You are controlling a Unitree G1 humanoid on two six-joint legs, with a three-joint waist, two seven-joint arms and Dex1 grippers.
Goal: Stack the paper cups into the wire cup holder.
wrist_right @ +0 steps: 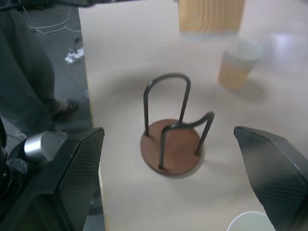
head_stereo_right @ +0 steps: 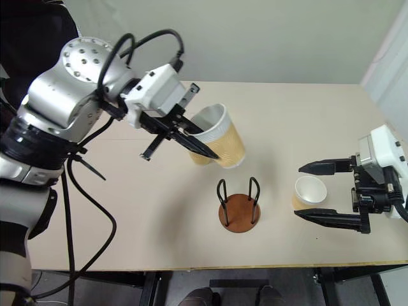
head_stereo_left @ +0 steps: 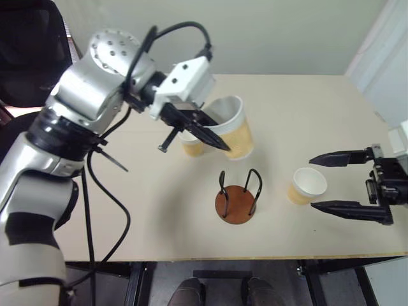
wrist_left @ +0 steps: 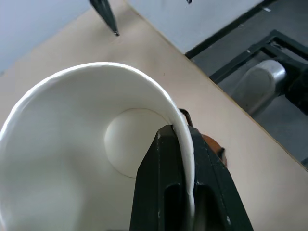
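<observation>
My left gripper (head_stereo_left: 213, 139) is shut on the rim of a paper cup (head_stereo_left: 233, 131) and holds it tilted in the air, behind and above the wire cup holder (head_stereo_left: 237, 199). In the left wrist view one finger (wrist_left: 163, 192) is inside the white cup (wrist_left: 72, 159) and the other is outside. A second cup (head_stereo_left: 191, 146) stands on the table behind the held one, partly hidden. A third cup (head_stereo_left: 307, 185) stands upright to the right of the holder. My right gripper (head_stereo_left: 312, 182) is open, and its fingertips show on either side of that cup without touching it.
The beige table (head_stereo_left: 159, 223) has its front edge close below the holder and its right edge near my right arm. A person's legs (wrist_right: 29, 72) stand beside the table. Black cables (head_stereo_left: 95, 191) hang from my left arm. A dark chair (head_stereo_left: 32, 44) is at the back left.
</observation>
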